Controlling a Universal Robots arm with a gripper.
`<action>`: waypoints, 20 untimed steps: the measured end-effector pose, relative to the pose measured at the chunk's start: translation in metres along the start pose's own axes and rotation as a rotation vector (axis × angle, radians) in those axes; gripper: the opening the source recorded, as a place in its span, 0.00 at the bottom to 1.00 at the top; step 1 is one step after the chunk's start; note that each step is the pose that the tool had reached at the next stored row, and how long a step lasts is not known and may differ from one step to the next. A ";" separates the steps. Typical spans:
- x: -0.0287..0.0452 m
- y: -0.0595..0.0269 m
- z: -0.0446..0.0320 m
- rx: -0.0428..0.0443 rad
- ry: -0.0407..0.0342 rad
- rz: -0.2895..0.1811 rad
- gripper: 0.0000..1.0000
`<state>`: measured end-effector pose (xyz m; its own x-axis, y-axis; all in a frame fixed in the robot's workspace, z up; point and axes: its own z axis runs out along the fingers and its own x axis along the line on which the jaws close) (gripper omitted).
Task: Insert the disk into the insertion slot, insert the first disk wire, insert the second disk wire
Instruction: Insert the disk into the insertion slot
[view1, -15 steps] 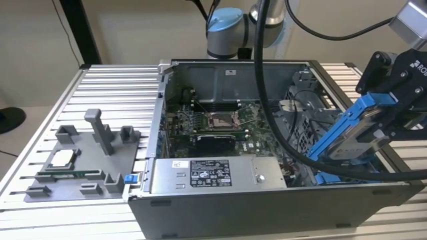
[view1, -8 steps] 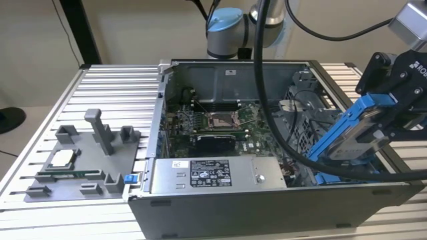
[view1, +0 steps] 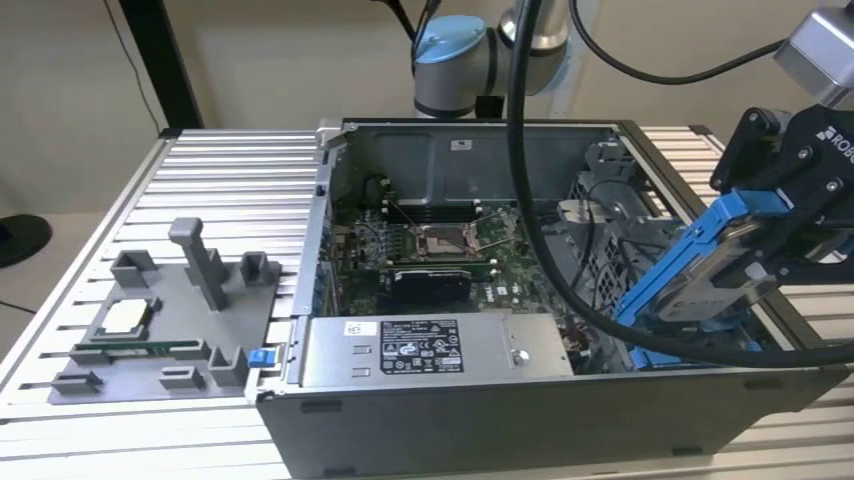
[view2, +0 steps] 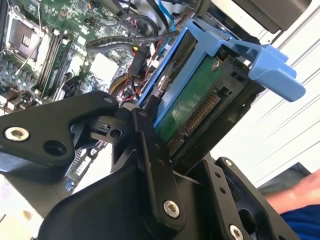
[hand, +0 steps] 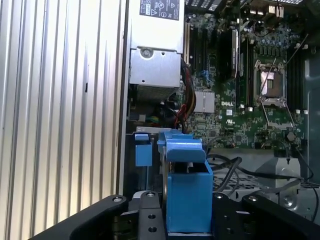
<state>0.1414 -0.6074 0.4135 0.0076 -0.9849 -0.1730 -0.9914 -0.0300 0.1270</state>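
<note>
Black tool (hand: 185, 207) clamped on blue-framed disk (view1: 705, 272), tilted over open computer case (view1: 534, 420)

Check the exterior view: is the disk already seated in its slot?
No, the end effector holds the disk tilted over the open computer case, not seated in any slot.
</note>
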 end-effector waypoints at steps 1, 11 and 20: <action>0.0000 -0.0002 0.0003 0.0010 0.0001 0.000 0.00; 0.0009 -0.0011 0.0056 0.0264 0.0013 -0.005 0.00; 0.0011 -0.0012 0.0065 0.0269 0.0013 -0.005 0.00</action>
<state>0.1418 -0.6073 0.4068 0.0124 -0.9850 -0.1722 -0.9945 -0.0300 0.0999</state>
